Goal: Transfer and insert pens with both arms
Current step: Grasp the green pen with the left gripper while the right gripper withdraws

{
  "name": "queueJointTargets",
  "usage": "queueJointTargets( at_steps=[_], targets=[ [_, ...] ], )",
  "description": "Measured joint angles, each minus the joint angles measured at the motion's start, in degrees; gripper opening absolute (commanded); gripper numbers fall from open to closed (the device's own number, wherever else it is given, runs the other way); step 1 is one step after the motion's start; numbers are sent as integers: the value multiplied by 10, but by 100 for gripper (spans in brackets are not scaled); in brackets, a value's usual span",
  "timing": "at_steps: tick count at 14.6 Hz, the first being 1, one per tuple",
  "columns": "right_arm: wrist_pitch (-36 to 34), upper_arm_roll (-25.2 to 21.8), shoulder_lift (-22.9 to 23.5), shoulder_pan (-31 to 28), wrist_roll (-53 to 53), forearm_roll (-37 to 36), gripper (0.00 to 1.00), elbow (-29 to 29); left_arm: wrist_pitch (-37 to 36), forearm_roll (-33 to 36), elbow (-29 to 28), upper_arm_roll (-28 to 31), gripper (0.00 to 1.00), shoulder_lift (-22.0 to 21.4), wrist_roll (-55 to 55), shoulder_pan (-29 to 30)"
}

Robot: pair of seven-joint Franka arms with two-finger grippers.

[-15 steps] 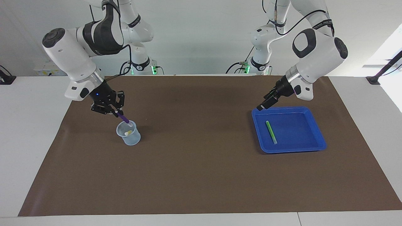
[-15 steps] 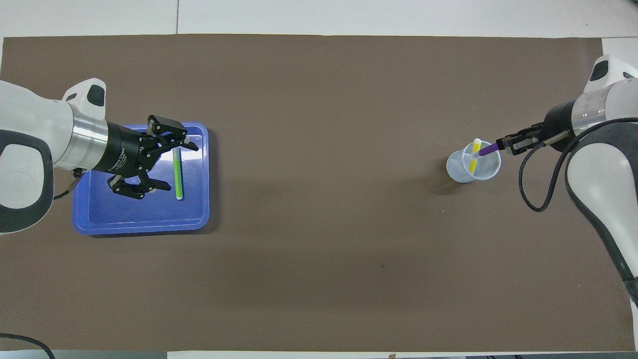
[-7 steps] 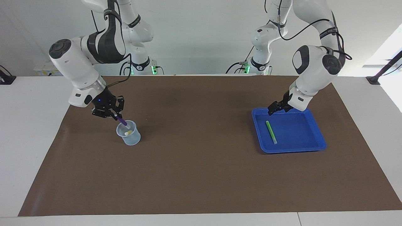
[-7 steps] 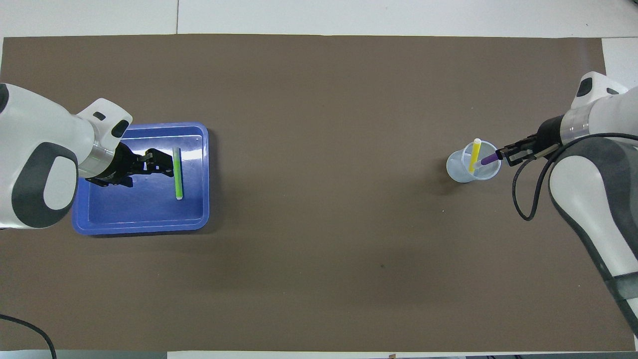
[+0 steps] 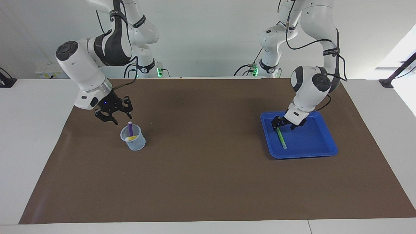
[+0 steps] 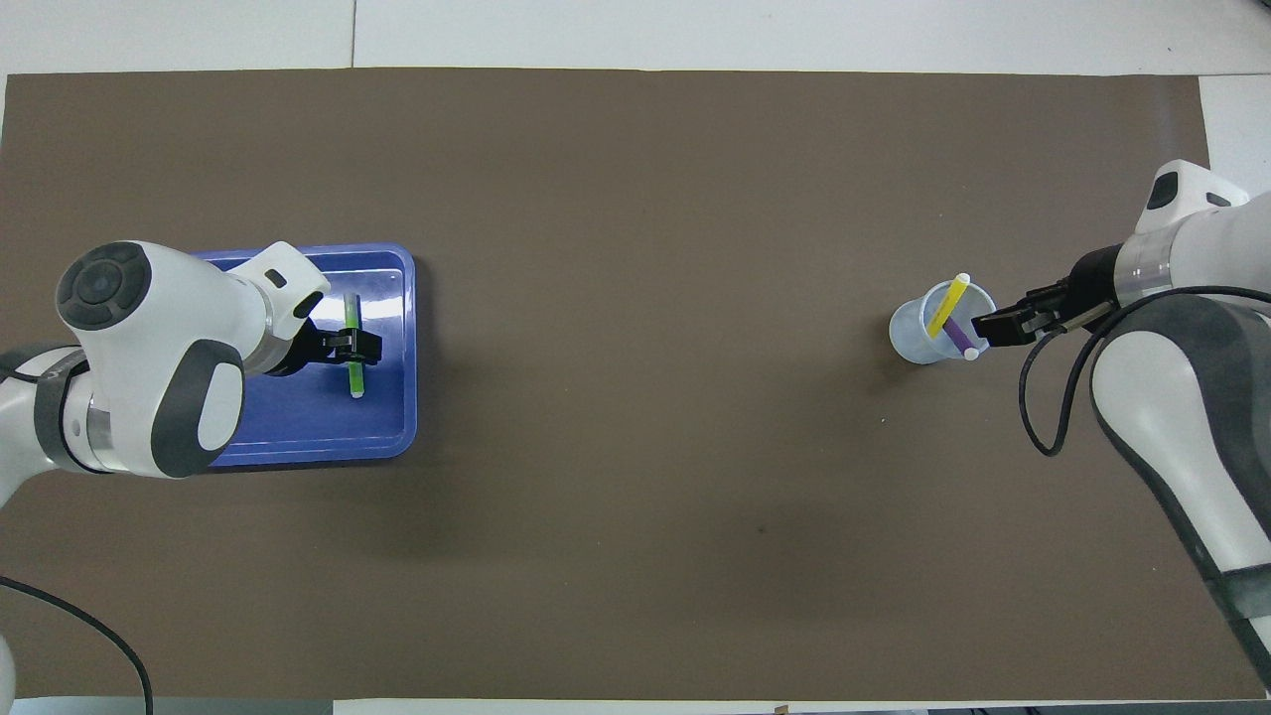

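The purple pen [image 5: 130, 128] [image 6: 958, 336] stands free in the clear cup [image 5: 139, 144] [image 6: 904, 336], leaning beside the yellow pen [image 5: 131, 138] [image 6: 948, 302]. My right gripper [image 5: 117, 117] [image 6: 993, 326] is open and empty, just above the cup's rim on the side nearer the robots. The green pen [image 5: 281, 138] [image 6: 355, 377] lies flat in the blue tray [image 5: 305, 154] [image 6: 298, 452]. My left gripper [image 5: 284, 125] [image 6: 357, 345] is low in the tray, open, over the pen's middle. I cannot tell whether it touches the pen.
A brown mat [image 5: 208, 182] covers the table. The cup stands toward the right arm's end, the tray toward the left arm's end. A thin black bracket [image 5: 397, 72] stands at the table's edge past the tray.
My right gripper let go of the purple pen, which now stands in the cup, and opened. My left gripper swung down into the tray onto the green pen.
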Motion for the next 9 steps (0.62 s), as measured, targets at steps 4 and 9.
queueJointTargets(
  at_steps=[4, 9],
  targets=[
    [-33, 10, -8, 8, 40, 109, 100, 23, 20, 43, 0, 0, 87, 27, 0, -3],
    [-36, 16, -11, 69, 210, 236, 100, 28, 34, 45, 6, 0, 80, 38, 1, -5]
  ],
)
